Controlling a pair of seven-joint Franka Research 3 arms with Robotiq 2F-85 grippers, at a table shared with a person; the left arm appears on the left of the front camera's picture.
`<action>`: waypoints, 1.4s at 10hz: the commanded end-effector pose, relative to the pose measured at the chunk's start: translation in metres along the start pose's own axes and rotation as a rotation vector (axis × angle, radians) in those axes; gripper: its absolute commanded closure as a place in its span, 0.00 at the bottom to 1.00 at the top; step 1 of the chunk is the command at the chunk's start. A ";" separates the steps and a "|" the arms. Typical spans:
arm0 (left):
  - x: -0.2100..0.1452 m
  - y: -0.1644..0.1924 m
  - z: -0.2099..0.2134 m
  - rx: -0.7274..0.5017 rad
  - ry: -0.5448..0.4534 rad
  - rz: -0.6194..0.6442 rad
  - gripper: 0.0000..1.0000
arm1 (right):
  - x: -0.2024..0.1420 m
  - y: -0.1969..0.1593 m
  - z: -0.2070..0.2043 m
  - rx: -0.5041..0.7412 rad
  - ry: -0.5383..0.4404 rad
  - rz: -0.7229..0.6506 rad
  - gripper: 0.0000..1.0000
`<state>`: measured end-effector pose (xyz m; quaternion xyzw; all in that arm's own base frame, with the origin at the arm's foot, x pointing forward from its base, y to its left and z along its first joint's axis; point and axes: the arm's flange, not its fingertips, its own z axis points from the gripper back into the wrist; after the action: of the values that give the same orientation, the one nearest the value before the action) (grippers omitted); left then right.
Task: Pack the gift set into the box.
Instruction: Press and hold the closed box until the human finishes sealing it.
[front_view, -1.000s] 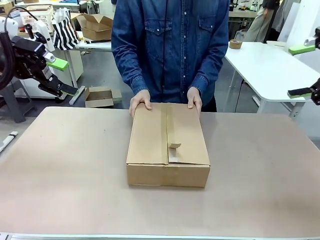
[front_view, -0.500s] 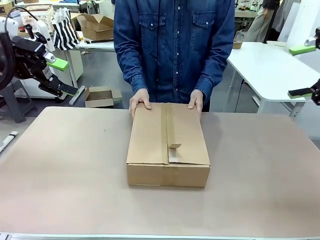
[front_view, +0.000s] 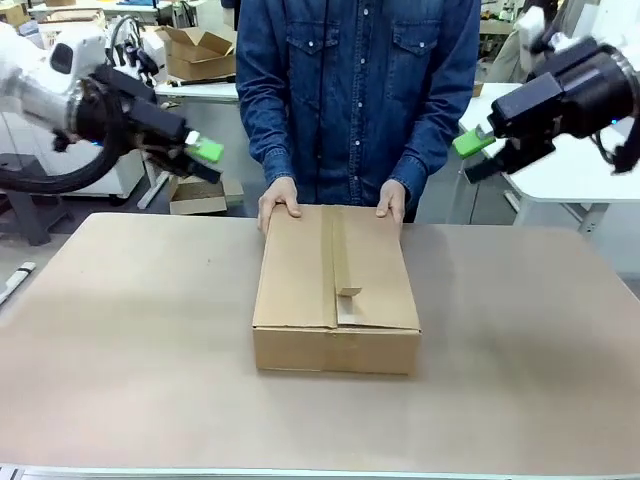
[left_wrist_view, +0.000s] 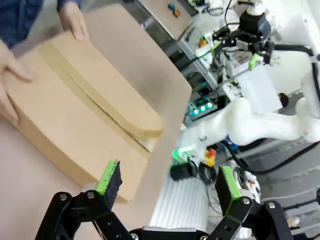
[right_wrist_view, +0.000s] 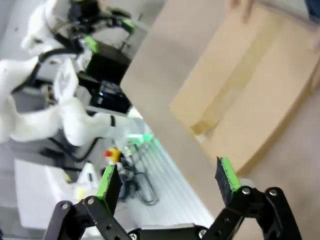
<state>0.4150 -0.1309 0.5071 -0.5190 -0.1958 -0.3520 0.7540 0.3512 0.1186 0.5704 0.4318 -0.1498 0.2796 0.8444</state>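
The box (front_view: 336, 290) lies shut in the middle of the table (front_view: 120, 340), its top flaps folded flat with one tab sticking up. A person in a denim shirt rests both hands (front_view: 280, 203) on its far corners. The gift set is out of view. My left gripper (front_view: 205, 160) hangs open in the air, up and to the left of the box. My right gripper (front_view: 477, 156) hangs open, up and to the right. In the left wrist view the box (left_wrist_view: 75, 115) lies beyond the open gripper (left_wrist_view: 167, 182). In the right wrist view the box (right_wrist_view: 250, 95) is seen past the open gripper (right_wrist_view: 167, 179).
A small open cardboard box (front_view: 197, 192) sits on the floor behind the table's far left edge. A white table (front_view: 545, 150) stands at the back right, under my right arm. Bare tabletop lies on both sides of the box.
Both arms have swung in from the picture's edges toward the middle, above the table's far corners. The box and the person's hands have stayed put.
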 end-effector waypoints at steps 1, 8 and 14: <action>-0.004 0.000 -0.011 -0.022 -0.119 -0.080 0.00 | 0.017 0.008 0.010 0.380 -0.009 0.611 0.00; 0.009 0.014 -0.042 0.266 -0.270 -0.506 0.00 | 0.036 -0.008 0.002 0.062 -0.167 0.830 0.00; -0.053 0.078 -0.090 0.235 -0.324 -0.646 0.00 | -0.016 -0.121 -0.117 -0.007 -0.372 1.103 0.00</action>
<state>0.4350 -0.1818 0.4041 -0.3605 -0.5171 -0.4630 0.6232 0.4050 0.1355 0.4367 0.3110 -0.4986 0.5933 0.5501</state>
